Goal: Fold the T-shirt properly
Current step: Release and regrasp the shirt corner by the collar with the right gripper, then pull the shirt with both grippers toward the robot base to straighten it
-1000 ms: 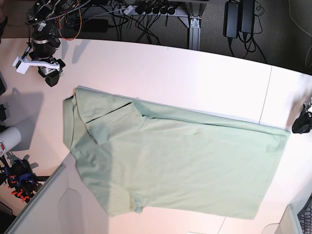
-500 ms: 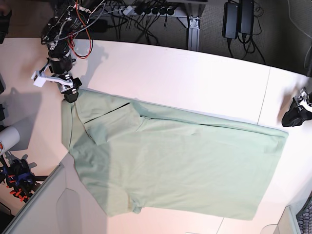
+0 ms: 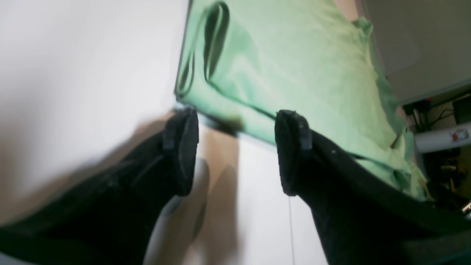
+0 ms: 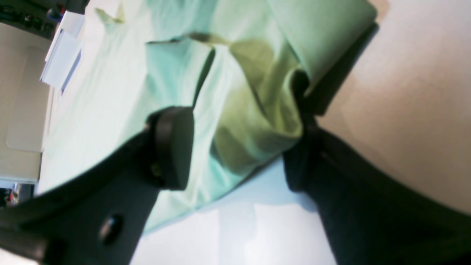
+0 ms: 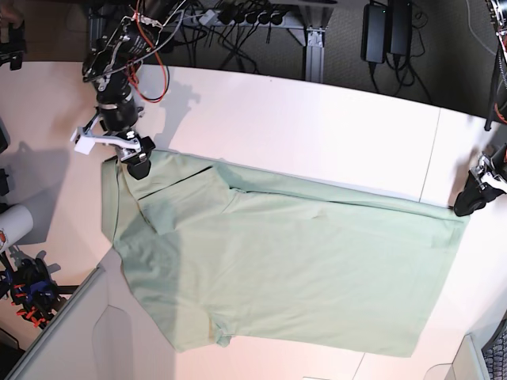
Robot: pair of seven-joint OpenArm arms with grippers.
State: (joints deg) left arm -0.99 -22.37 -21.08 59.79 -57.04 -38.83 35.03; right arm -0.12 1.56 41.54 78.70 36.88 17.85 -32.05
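The pale mint-green T-shirt [image 5: 285, 261] lies flat across the white table, its collar end at the left in the base view. My right gripper [image 5: 136, 165] is down at the shirt's back-left corner. In the right wrist view this gripper [image 4: 237, 147] is open, and a bunched fold of the shirt [image 4: 254, 121] lies between its two fingers. My left gripper [image 5: 466, 204] sits at the shirt's far right corner. The left wrist view shows it [image 3: 237, 147] open, fingertips just short of the hem corner of the shirt [image 3: 294, 55], nothing held.
Cables and power bricks [image 5: 388, 32] hang behind the table's back edge. A white roll [image 5: 12, 226] and orange-tipped clamps [image 5: 32, 297] stand off the left side. A grey panel [image 5: 79, 332] borders the front left. A seam [image 5: 432, 150] crosses the table at the right.
My right gripper came forward from the back-left of the table down onto the shirt's back-left corner. My left gripper moved in from the right edge to the shirt's right corner.
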